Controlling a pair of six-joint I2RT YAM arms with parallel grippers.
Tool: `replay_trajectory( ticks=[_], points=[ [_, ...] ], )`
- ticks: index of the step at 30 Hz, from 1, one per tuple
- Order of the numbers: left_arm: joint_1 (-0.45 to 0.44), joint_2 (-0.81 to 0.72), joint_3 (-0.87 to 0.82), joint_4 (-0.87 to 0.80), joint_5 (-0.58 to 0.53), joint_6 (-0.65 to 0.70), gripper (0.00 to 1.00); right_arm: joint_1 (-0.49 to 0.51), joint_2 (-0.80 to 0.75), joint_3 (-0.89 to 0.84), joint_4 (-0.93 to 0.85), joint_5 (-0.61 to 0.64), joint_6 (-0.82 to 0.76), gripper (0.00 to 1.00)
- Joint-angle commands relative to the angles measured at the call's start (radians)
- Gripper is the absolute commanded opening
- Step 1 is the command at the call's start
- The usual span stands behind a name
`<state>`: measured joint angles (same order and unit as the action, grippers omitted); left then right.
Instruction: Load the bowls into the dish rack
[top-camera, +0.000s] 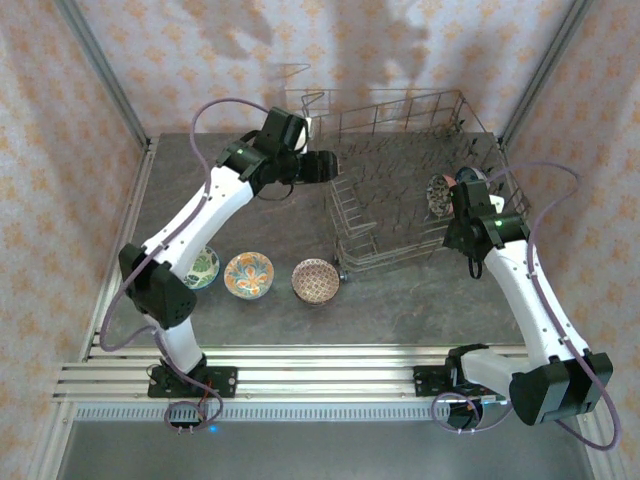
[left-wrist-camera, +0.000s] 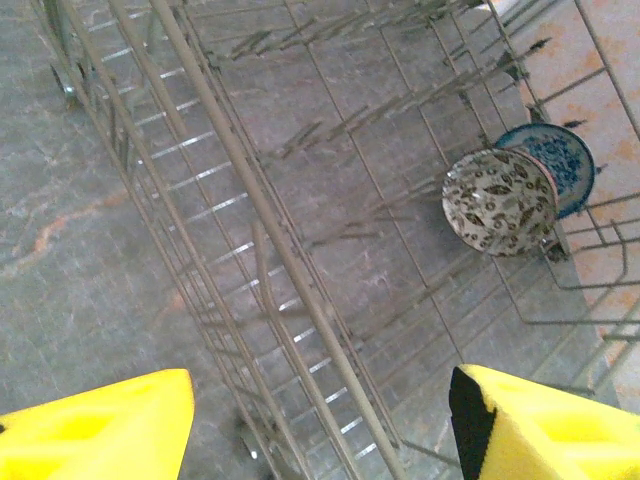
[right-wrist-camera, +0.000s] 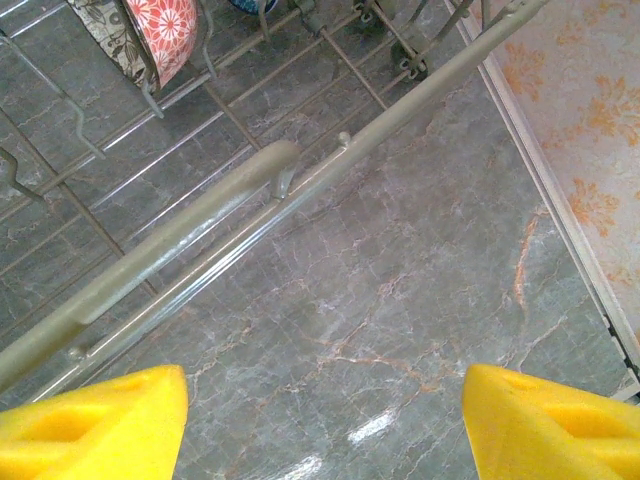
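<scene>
Top view, dish rack (top-camera: 400, 100): far right of the counter (top-camera: 400, 300); racked pair (top-camera: 440, 195) upright among the tines at its right end.
Top view, loose bowls: green bowl (top-camera: 203, 267), orange-teal bowl (top-camera: 249, 275) and brown-pink bowl (top-camera: 315, 281) in a row on the counter, the last right by the rack's near left corner (three yet to load).
Top view, arms: left jaws at the rack's left wall; right jaws by its right wall, near the racked pair.
Top view, hazard: the green bowl lies just beside the left arm's lower link, so a low swing back could knock it.
Left wrist, left jaws: yellow pads (left-wrist-camera: 95, 430) spread wide, nothing between them, rim wire (left-wrist-camera: 250, 200) below.
Left wrist, racked pair: leaf-patterned bowl (left-wrist-camera: 498, 200) in front of the blue-white bowl (left-wrist-camera: 560, 160).
Left wrist, hazard: a drop here would likely catch the rim wire, shove the rack and tip the pair.
Right wrist, right jaws: spread, empty, over bare counter just outside the rack's rim.
Right wrist, addition: the leaf-patterned bowl's pink inside (the left wrist view gives its back); the top view adds the loose row.
</scene>
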<state>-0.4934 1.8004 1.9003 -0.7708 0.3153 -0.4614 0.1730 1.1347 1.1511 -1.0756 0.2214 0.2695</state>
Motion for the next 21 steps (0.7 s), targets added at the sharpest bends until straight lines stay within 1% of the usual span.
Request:
replay_trajectory(
  ticks=[1, 2, 4, 6, 10, 12, 16, 19, 21],
  points=[
    [0.024, 0.086, 0.069, -0.021, 0.058, 0.049, 0.69, -0.003, -0.01, -0.004, 0.003, 0.032, 0.02, 0.72],
    [0.032, 0.101, 0.089, -0.019, 0.077, 0.054, 0.69, -0.004, -0.012, -0.005, 0.003, 0.033, 0.021, 0.72],
    [0.05, 0.18, 0.142, -0.014, 0.137, 0.054, 0.68, -0.003, -0.019, -0.011, 0.01, 0.035, 0.025, 0.72],
    [0.061, 0.22, 0.177, 0.004, 0.188, 0.032, 0.67, -0.003, -0.023, -0.013, 0.015, 0.031, 0.025, 0.72],
    [0.061, 0.267, 0.223, 0.014, 0.206, 0.018, 0.62, -0.003, -0.021, -0.01, 0.011, 0.031, 0.02, 0.72],
    [0.062, 0.278, 0.229, 0.005, 0.208, 0.018, 0.56, -0.003, -0.021, -0.006, 0.012, 0.03, 0.019, 0.72],
    [0.062, 0.257, 0.197, 0.02, 0.221, 0.003, 0.39, -0.003, -0.029, -0.009, 0.031, 0.052, 0.046, 0.72],
    [0.062, 0.212, 0.113, 0.078, 0.235, -0.037, 0.3, -0.003, -0.038, -0.019, 0.058, 0.057, 0.064, 0.72],
    [0.063, 0.183, 0.061, 0.104, 0.243, -0.061, 0.27, -0.003, -0.036, -0.014, 0.062, 0.068, 0.072, 0.72]
  ],
)
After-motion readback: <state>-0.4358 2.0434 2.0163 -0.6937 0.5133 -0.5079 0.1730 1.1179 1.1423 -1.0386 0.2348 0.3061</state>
